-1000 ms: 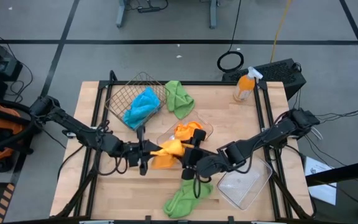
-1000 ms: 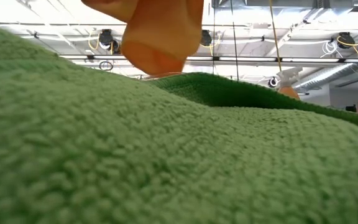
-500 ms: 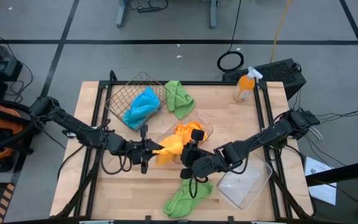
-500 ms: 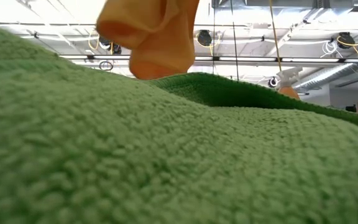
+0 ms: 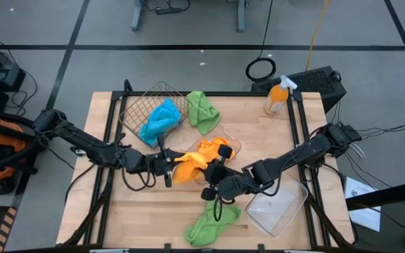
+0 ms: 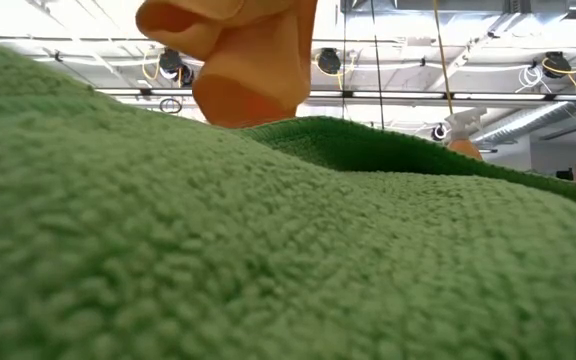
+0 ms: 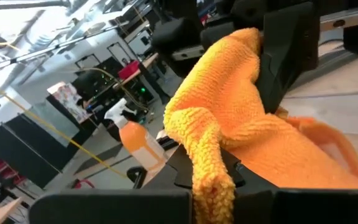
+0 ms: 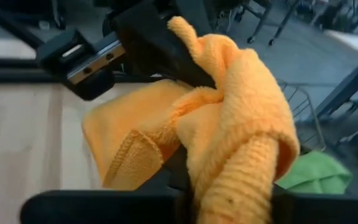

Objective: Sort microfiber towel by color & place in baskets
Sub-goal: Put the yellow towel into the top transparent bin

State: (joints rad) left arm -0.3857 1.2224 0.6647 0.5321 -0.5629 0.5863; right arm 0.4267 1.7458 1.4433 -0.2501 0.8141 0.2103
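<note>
Since a second ago, we see the right gripper (image 5: 209,176) has clamped onto the orange towel (image 5: 188,164) and the bundle has shifted farther, toward the clear tray (image 5: 235,146). Nearest us, one green towel (image 5: 207,226) lies at the table's near edge. At mid-table the left gripper (image 5: 169,167) also pinches that orange towel. Far left, a blue towel (image 5: 161,119) sits in the wire basket (image 5: 136,105), another green towel (image 5: 202,109) just beside it.
</note>
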